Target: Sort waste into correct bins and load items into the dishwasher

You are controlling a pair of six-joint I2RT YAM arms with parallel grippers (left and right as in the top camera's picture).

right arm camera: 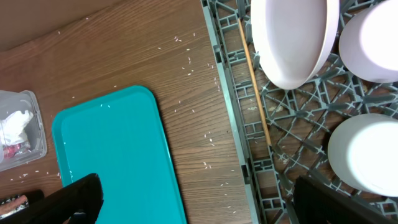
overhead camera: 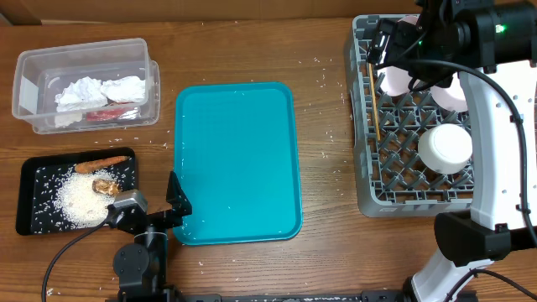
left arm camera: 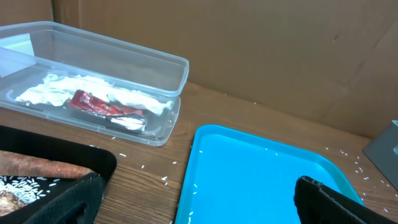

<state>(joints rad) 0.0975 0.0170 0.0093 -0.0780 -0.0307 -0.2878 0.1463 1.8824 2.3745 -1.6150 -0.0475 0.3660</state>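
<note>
The grey dish rack (overhead camera: pixel 369 168) at the right holds pale dishes: a bowl (right arm camera: pixel 292 37), a plate (right arm camera: pixel 373 37) and an upturned cup (overhead camera: pixel 445 147). The wooden stick (overhead camera: pixel 373 105) lies along the rack's left side, also in the right wrist view (right arm camera: pixel 255 87). The clear tub (overhead camera: pixel 84 84) holds white tissues (overhead camera: pixel 96 91) and a red wrapper (left arm camera: pixel 99 104). The black tray (overhead camera: pixel 33 197) holds rice (overhead camera: pixel 80 201), a carrot (overhead camera: pixel 101 163) and a brown lump (overhead camera: pixel 105 186). My left gripper (overhead camera: pixel 151 203) is open and empty between the black tray and the teal tray. My right gripper (overhead camera: pixel 388 42) is open and empty above the rack's far left corner.
A teal serving tray (overhead camera: pixel 235 159) lies in the middle, with a few rice grains on it (left arm camera: pixel 267 180). Loose rice grains are scattered on the wooden table (right arm camera: pixel 199 118) between the tray and the rack. The right arm's white base (overhead camera: pixel 495 193) stands beside the rack.
</note>
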